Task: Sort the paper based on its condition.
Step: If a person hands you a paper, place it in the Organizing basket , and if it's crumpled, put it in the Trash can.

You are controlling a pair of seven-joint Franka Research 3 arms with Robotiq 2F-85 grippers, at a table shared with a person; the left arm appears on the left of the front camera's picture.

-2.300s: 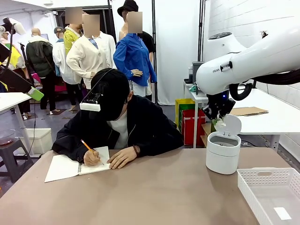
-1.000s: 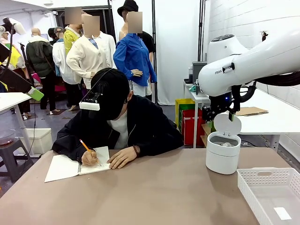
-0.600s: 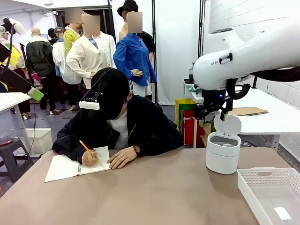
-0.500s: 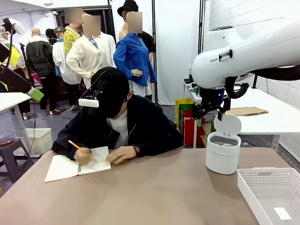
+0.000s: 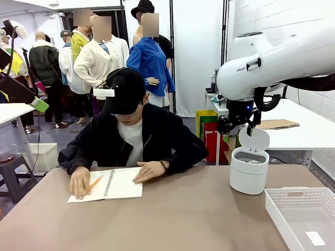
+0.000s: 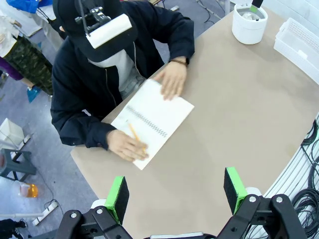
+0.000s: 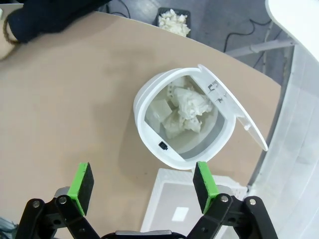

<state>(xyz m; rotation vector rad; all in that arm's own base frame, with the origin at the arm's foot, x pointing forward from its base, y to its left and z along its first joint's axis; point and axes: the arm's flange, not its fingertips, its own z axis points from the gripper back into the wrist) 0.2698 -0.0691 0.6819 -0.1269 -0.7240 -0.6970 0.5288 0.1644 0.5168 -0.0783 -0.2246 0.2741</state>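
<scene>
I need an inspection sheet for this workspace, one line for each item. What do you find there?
Surface: tan table, bare in the middle.
Job's things: crumpled paper lies inside the white bin, lid up.
Clutter: spiral notebook with a person's hand on it; white tray holding a small slip.
Tools: right tool open, above the bin; left tool open, high over the table.
Cables: black cables beside the table edge.
Surroundings: floor box of white scraps.

One notebook (image 5: 107, 184), one pencil (image 5: 94, 184), one bin (image 5: 249, 178), one tray (image 5: 298, 192), two end effectors (image 6: 176, 193) (image 7: 143, 179).
</scene>
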